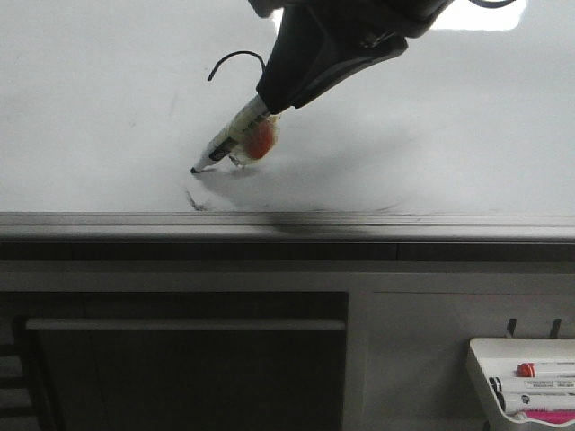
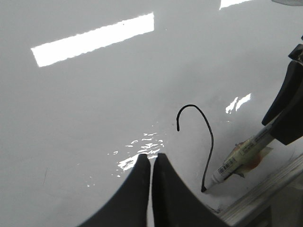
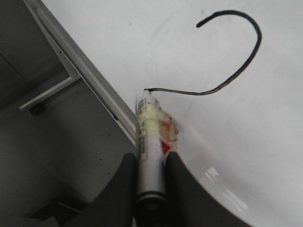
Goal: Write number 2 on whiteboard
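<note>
Lower right of front view: tray point(image 1: 481, 377) holding spare pens point(image 1: 537, 384). Above it, grey rail point(image 1: 287, 224) edging the whiteboard point(image 1: 99, 108). Right tool point(image 3: 150, 163) clamped on a marker point(image 3: 150, 146), tip touching board near rail. Number 2 point(image 3: 236, 56) only part drawn, hook and downstroke, centre of front view. Left tool point(image 2: 151, 165) nearly shut, empty.

The right hand point(image 3: 150, 177) clamps a marker point(image 3: 150, 156) between its two dark fingers point(image 3: 124, 189). The tip touches the whiteboard point(image 3: 246, 142) close beside its grey rail edge point(image 3: 80, 71), at the end of the unfinished number 2 point(image 3: 236, 71).
</note>
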Robot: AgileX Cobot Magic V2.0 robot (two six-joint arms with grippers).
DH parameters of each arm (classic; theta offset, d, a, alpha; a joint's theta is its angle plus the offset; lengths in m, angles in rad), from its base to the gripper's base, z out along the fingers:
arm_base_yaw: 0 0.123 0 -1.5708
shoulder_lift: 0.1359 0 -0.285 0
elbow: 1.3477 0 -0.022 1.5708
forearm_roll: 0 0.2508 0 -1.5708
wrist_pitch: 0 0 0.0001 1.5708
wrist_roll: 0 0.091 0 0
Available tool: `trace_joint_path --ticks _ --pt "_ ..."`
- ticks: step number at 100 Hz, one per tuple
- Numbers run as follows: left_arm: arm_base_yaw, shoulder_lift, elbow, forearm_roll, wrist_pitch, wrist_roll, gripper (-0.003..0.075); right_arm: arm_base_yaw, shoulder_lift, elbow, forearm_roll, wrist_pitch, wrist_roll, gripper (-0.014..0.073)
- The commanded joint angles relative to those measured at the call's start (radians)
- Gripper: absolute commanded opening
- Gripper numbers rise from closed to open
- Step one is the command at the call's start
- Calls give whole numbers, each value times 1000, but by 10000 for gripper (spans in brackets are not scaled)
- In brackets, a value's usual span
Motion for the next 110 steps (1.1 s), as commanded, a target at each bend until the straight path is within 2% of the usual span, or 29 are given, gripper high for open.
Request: trace_joint_path --ticks 1,16,31,38,45,57,67,79,84,110 --pt "3 -2 -27 -17 -72 -6 -19 -31 -35 -28 -63 -45 33 -68" --pt "3 -2 -27 -17 -72 -6 -19 -92 -113 7 -197 43 150 -66" --pt "3 -2 -27 -17 -72 -6 -19 -111 -187 64 -195 63 155 -67" --pt "3 -2 -27 -1 -72 -6 -19 -93 -200 54 -152 71 155 -68" --pt "-15 10 -27 96 -59 -15 -19 -57 -202 31 -126 94 155 -71" --pt "-82 64 -27 362 -79 -42 -12 35 -197 -8 -126 120 108 -71" --pt "-139 130 -27 385 -124 -42 88 112 -196 -28 -126 120 79 -71" --pt "-149 207 -27 280 -162 -42 309 175 -181 -48 -124 161 79 -71" --pt "-149 235 -27 271 -191 -42 363 196 -174 -51 -122 163 79 -71" --pt "-149 320 -27 337 -195 -42 368 234 -166 -51 -85 142 79 -71"
